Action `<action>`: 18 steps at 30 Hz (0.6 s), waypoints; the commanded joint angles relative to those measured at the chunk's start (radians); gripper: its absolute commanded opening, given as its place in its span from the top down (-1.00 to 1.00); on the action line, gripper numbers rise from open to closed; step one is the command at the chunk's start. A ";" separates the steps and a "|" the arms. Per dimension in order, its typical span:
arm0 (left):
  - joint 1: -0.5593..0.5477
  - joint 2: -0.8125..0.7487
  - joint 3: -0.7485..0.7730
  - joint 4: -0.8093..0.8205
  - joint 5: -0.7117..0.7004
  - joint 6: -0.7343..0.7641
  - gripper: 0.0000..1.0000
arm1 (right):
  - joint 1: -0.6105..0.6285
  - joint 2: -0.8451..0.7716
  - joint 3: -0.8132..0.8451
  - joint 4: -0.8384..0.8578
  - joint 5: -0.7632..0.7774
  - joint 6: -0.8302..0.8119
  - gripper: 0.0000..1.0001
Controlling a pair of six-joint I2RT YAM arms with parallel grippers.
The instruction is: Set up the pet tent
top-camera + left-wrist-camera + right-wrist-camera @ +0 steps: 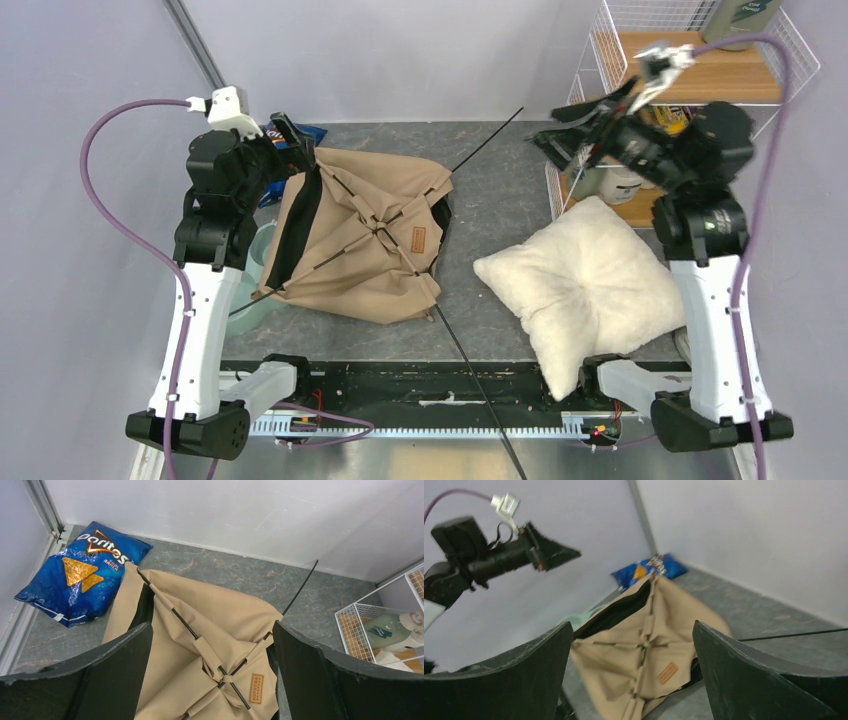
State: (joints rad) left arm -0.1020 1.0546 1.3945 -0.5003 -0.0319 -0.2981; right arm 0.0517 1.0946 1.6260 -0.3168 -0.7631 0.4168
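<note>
W/ left gripper (212, 630) open over the pet tent (365, 240) & right gripper (633, 630) open well to its right, you could snag canvas instead of the black pole (458, 350) & flatten it.

Overhead and both wrist views on tent (350, 270)

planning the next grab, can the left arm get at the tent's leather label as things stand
Probably yes. The left gripper hangs open above the pet tent, and the leather label faces up on top with nothing covering it.
</note>
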 commanded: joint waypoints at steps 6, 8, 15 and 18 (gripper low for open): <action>0.002 -0.023 -0.022 0.014 -0.048 -0.033 -0.91 | 0.487 0.186 -0.005 -0.206 0.375 -0.262 -0.87; 0.003 -0.029 -0.031 0.013 -0.055 -0.035 -0.91 | 0.573 0.245 -0.032 -0.176 0.475 -0.272 -0.77; 0.003 -0.057 -0.064 0.003 -0.078 -0.053 -0.88 | 0.739 0.552 -0.026 -0.060 0.634 -0.221 0.33; 0.003 -0.068 -0.080 -0.001 -0.081 -0.052 -0.88 | 0.753 0.654 -0.018 -0.010 0.607 -0.179 0.14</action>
State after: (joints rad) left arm -0.1020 1.0172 1.3315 -0.5083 -0.0818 -0.3222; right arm 0.7906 1.6615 1.5940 -0.4191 -0.2035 0.1970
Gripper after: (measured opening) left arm 0.943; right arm 0.351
